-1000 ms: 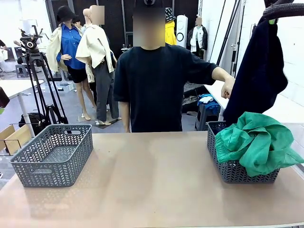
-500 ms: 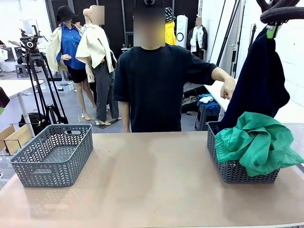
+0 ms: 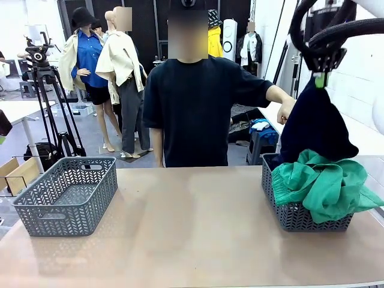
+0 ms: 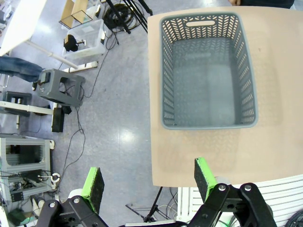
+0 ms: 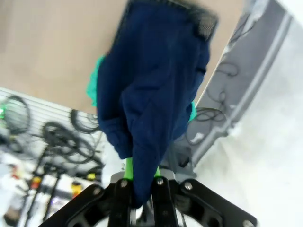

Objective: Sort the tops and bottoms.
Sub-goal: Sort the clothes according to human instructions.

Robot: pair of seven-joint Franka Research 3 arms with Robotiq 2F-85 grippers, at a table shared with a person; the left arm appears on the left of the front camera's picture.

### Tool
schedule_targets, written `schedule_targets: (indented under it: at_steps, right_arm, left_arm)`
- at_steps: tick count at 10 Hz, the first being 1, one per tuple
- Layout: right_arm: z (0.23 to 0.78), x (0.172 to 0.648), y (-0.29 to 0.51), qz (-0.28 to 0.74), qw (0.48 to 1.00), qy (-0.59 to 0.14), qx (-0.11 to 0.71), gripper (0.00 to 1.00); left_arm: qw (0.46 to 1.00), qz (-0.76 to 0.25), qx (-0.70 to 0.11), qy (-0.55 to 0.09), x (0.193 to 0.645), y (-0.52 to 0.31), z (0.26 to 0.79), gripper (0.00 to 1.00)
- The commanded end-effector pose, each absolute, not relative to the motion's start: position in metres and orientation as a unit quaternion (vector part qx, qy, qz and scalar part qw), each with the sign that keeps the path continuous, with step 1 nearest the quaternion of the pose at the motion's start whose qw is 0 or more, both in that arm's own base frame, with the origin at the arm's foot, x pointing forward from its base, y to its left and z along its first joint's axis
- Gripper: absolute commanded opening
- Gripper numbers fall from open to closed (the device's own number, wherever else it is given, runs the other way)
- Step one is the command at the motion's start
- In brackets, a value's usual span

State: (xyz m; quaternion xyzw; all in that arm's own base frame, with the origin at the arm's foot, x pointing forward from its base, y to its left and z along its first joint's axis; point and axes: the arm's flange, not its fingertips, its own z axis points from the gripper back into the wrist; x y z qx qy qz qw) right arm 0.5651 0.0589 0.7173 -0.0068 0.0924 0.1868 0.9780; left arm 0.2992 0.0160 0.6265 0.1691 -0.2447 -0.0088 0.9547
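At the table's left end sat a gray plastic basket (image 3: 66, 195), rectangular, with herringbone cut-out walls and a slot handle; from the left wrist view the left gripper (image 4: 147, 185) hung off to the side of it, its green-padded jaws spread wide with nothing between them. The tan table (image 3: 192, 234) was smooth and matte. A person in a dark T-shirt (image 3: 198, 108) stood at the far side, one hand (image 3: 287, 111) near a navy garment (image 3: 315, 129). The right gripper (image 3: 320, 78) was clenched on that soft, knit-looking garment, which hung with its long axis vertical, lower end in the right gray basket (image 3: 300, 213), behind a crumpled green garment (image 3: 327, 183) spilling over the rim.
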Motion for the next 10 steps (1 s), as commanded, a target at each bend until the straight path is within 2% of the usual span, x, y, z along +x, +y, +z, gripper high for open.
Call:
schedule_targets:
  at_steps: [1, 4, 10]
  right_arm:
    - [0.536, 0.410, 0.042, 0.196, 0.977, 0.088, 0.003, 0.00]
    - [0.499, 0.376, 0.031, 0.128, 0.991, 0.016, -0.026, 0.00]
    - [0.460, 0.382, 0.034, 0.105, 0.994, 0.007, -0.013, 0.00]
  left_arm:
    - [0.954, -0.012, 0.170, -0.247, 0.299, 0.019, 0.627, 1.00]
    - [0.954, -0.012, 0.170, -0.247, 0.299, 0.019, 0.627, 1.00]
    - [0.954, -0.012, 0.170, -0.247, 0.299, 0.019, 0.627, 1.00]
